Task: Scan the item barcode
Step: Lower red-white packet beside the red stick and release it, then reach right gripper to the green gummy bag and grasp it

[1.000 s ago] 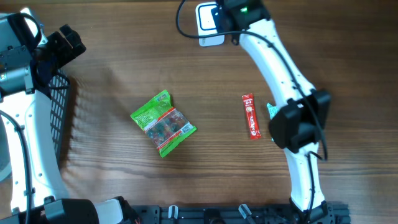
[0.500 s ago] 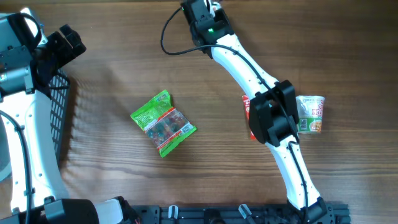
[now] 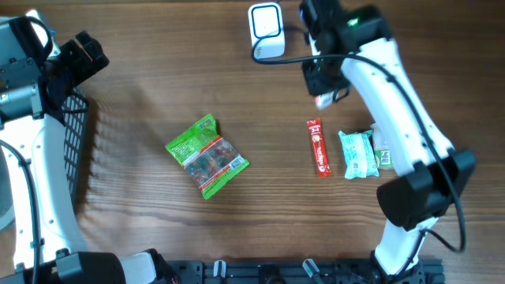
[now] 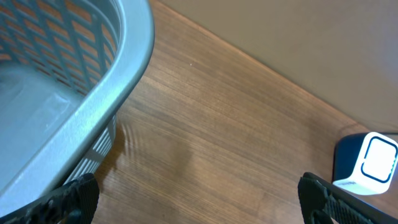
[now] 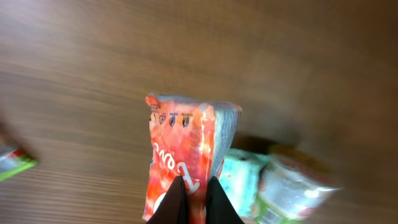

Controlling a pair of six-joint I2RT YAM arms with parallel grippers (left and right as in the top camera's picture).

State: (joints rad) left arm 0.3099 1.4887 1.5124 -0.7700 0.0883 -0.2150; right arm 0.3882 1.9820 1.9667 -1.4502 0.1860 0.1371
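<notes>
Matt wood table (image 3: 158, 79), glossy packet (image 5: 183, 143), plastic basket (image 4: 124, 62)

Right wrist cam is blurring hard: background is smearing, orange packet (image 5: 186, 155) print is fairly sharp, can't tell any barcode, btm end is running off frame. Right gripper (image 5: 195, 182) is showing tips only. Teal pack (image 5: 245, 180) just right of orange packet is sitting half behind it. Cup (image 5: 292, 186), further right of orange packet, is blurring and getting cut at btm. Green scrap (image 5: 11, 163) far left of orange packet is getting clipped, unidentifiable. Overhead: right arm (image 3: 394, 95) is covering most of orange packet. Left wrist: basket (image 4: 74, 93) and scanner (image 4: 367, 163) are running off frame.
</notes>
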